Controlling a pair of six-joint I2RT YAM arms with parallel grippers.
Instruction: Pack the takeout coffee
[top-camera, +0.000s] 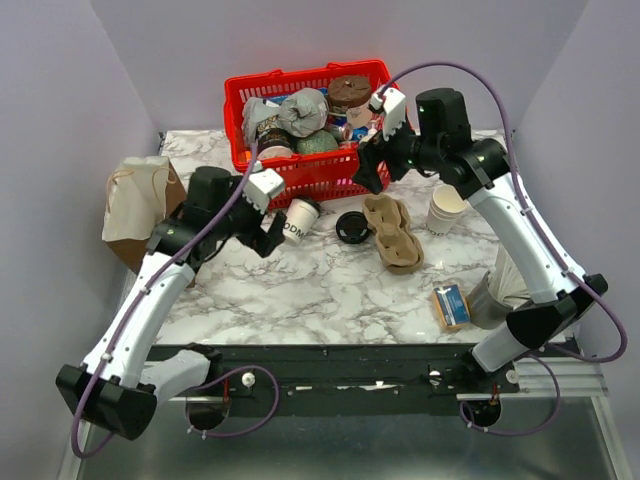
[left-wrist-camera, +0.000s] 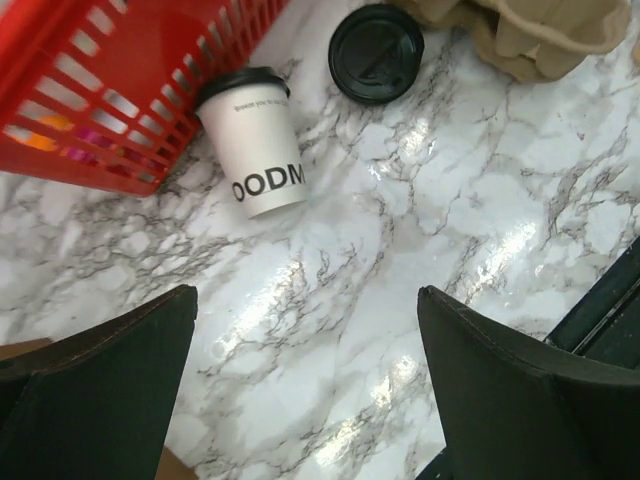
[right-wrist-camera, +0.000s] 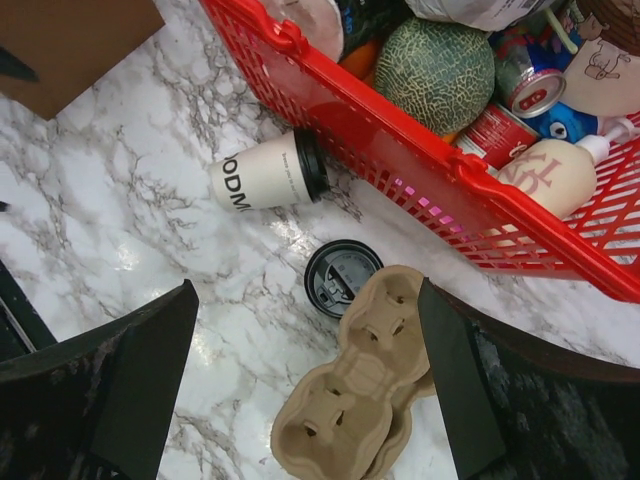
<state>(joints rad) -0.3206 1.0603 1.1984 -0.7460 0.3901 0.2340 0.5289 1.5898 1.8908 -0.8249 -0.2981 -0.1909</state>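
Observation:
The takeout coffee (top-camera: 300, 217) is a white cup with a black dome lid and dark print. It sits on the marble table against the front wall of the red basket (top-camera: 310, 172). It also shows in the left wrist view (left-wrist-camera: 255, 145) and the right wrist view (right-wrist-camera: 268, 172). My left gripper (top-camera: 270, 240) (left-wrist-camera: 307, 292) is open and empty, just left of the cup and above the table. My right gripper (top-camera: 368, 172) (right-wrist-camera: 307, 285) is open and empty, hovering by the basket's right front corner, above the loose lid and the carrier.
A loose black lid (top-camera: 351, 227) lies right of the cup, beside a brown pulp cup carrier (top-camera: 392, 232). A stack of lidless paper cups (top-camera: 446, 208) stands at the right. A brown paper bag (top-camera: 140, 205) is at the left edge. A small box (top-camera: 451, 305) lies front right. The basket holds several groceries.

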